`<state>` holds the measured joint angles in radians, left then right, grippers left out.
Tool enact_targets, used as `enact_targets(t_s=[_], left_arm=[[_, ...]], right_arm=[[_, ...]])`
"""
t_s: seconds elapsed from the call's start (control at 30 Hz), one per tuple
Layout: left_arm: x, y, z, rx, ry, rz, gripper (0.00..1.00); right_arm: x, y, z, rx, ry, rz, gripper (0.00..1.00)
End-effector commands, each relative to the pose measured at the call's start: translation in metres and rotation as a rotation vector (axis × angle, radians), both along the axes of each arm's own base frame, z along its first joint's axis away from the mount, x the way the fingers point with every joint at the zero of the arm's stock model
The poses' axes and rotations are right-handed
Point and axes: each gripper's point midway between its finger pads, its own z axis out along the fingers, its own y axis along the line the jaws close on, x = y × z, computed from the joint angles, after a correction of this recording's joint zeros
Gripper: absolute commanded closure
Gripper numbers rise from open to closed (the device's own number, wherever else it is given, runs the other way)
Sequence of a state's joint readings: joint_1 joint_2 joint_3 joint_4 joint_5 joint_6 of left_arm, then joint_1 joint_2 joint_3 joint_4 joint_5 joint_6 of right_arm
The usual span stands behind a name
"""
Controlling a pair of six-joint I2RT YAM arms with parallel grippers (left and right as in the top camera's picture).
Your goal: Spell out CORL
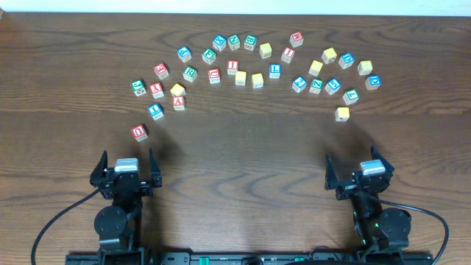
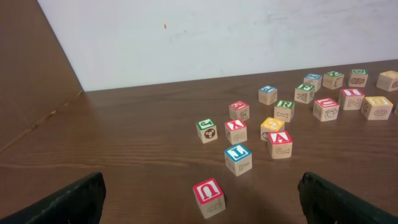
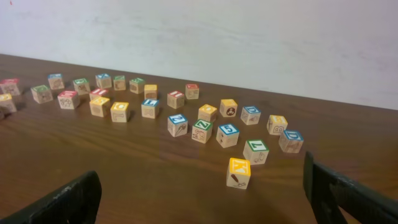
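Observation:
Letter cubes lie in an arc across the far half of the table. The white-faced green R cube [image 1: 190, 73] [image 2: 284, 109] sits left of centre. The blue L cube [image 1: 274, 71] [image 3: 150, 107] sits near the middle. Two yellow-topped cubes [image 1: 241, 77] [image 1: 257, 79] stand side by side between them, also in the right wrist view [image 3: 98, 106] [image 3: 119, 111]; I cannot read their letters. My left gripper [image 1: 127, 156] [image 2: 202, 180] and right gripper [image 1: 352, 156] [image 3: 200, 180] rest open at the near edge, holding nothing, far from these cubes.
A red U cube [image 1: 139, 132] [image 2: 208, 196] lies just ahead of the left gripper. A yellow cube [image 1: 342, 113] [image 3: 239, 172] lies ahead of the right gripper. Several other red, blue, green and yellow cubes fill the arc. A white wall [image 2: 217, 37] stands behind the table.

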<state>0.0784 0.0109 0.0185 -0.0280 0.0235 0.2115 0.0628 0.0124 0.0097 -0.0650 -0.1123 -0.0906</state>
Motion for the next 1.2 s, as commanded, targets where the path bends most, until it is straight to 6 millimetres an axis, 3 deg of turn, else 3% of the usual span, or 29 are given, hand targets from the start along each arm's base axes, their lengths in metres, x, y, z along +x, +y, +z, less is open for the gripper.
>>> enact_targets(t_s=[0.0, 0.97, 1.17], left_arm=[[-0.002, 0.004, -0.016, 0.010, 0.053, 0.017, 0.02], [0.000, 0.003, -0.008, 0.011, 0.020, 0.012, 0.02], [-0.003, 0.002, 0.019, 0.015, -0.036, 0.010, 0.02]], right_arm=[[0.000, -0.001, -0.002, 0.011, 0.004, -0.005, 0.01], [0.000, -0.002, -0.001, 0.006, 0.001, -0.010, 0.01], [0.001, -0.002, 0.008, 0.009, -0.035, -0.010, 0.01]])
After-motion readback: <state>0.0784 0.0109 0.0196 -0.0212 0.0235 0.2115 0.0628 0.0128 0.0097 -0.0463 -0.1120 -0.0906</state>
